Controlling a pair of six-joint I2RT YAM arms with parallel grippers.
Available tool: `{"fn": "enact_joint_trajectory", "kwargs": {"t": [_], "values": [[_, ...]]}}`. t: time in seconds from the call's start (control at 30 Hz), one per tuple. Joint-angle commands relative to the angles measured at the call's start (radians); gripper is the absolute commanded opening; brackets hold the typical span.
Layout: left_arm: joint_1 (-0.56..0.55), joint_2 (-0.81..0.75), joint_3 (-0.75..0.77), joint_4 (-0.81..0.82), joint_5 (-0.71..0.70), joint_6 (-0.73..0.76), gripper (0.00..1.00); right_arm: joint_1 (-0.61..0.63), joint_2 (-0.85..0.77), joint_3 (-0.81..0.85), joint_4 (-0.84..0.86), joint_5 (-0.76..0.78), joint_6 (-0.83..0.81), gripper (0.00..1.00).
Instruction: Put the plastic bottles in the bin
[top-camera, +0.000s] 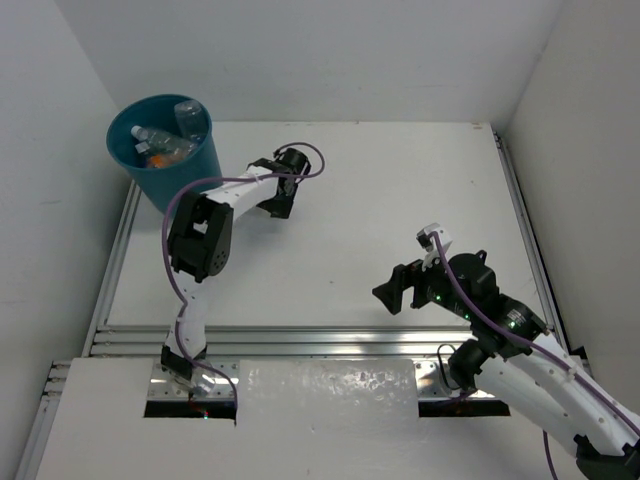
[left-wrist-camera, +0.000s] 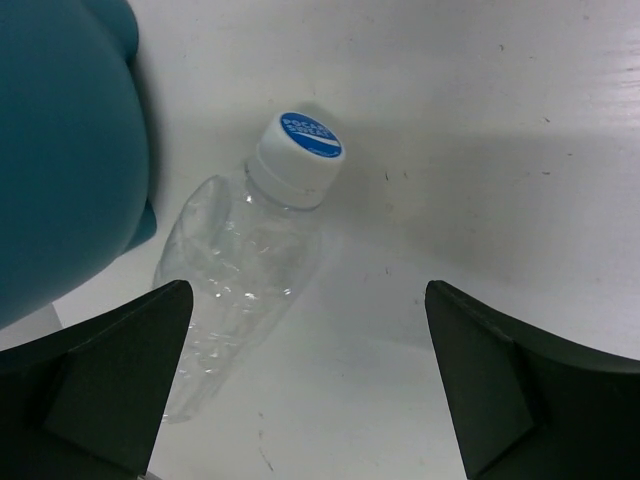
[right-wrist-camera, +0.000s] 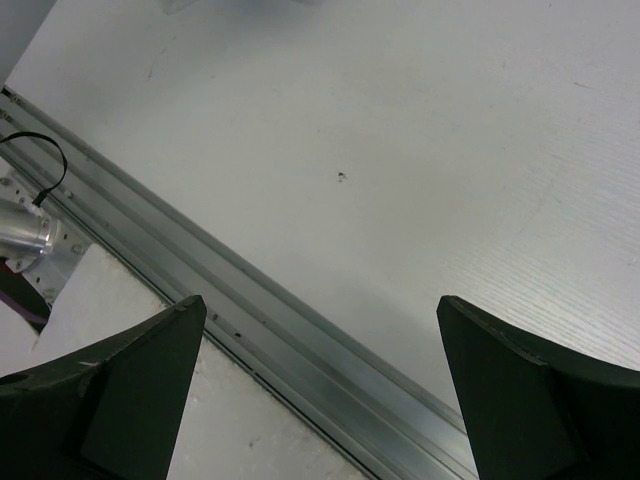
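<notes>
Nearest the left wrist camera are the two dark fingers (left-wrist-camera: 110, 390) of the left gripper (left-wrist-camera: 308, 320), spread wide with nothing between the pads. Below them one of the plastic bottles (left-wrist-camera: 245, 270), clear with a blue-and-white cap (left-wrist-camera: 305, 145), lies on its side on the white table (left-wrist-camera: 500, 150), just beside the outer wall of the bin (left-wrist-camera: 60, 150); whether the two touch I cannot tell. Its long axis runs diagonally in this view, base under the bin-side finger, cap pointing up and away from the bin. In the top view the gripper hides this bottle; several other bottles (top-camera: 160, 145) already lie inside the bin. The right gripper (right-wrist-camera: 320, 320) is likewise spread and empty, over bare table near the aluminium rail (right-wrist-camera: 300, 340), well apart from the work. Hazards, as I judge them: the bottle sits off-centre toward the bin-side finger, so a straight descent may land that finger on the body and roll it away; the axis is oblique to the closing line, so the jaws may twist it out; the thin plastic may collapse and slip; the bin-side finger may strike the bin and push it
</notes>
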Motion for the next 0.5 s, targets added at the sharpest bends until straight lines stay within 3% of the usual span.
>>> {"fn": "enact_joint_trajectory", "kwargs": {"t": [0.0, 0.2, 0.3, 0.33, 0.47], "values": [[0.037, 0.025, 0.006, 0.006, 0.02, -0.016, 1.0, -0.003, 0.001, 0.026, 0.04, -0.019, -0.007, 0.99], [0.066, 0.082, 0.055, -0.011, 0.017, -0.037, 0.95, -0.003, 0.001, 0.017, 0.043, -0.021, -0.006, 0.99], [0.067, 0.082, 0.052, -0.006, 0.042, -0.04, 0.79, -0.003, 0.004, 0.017, 0.046, -0.022, -0.007, 0.99], [0.067, 0.082, 0.054, -0.007, 0.069, -0.042, 0.68, -0.003, 0.005, 0.014, 0.048, -0.022, -0.009, 0.99], [0.067, 0.081, 0.045, 0.0, 0.105, -0.053, 0.68, -0.003, 0.008, 0.015, 0.052, -0.028, -0.004, 0.99]]}}
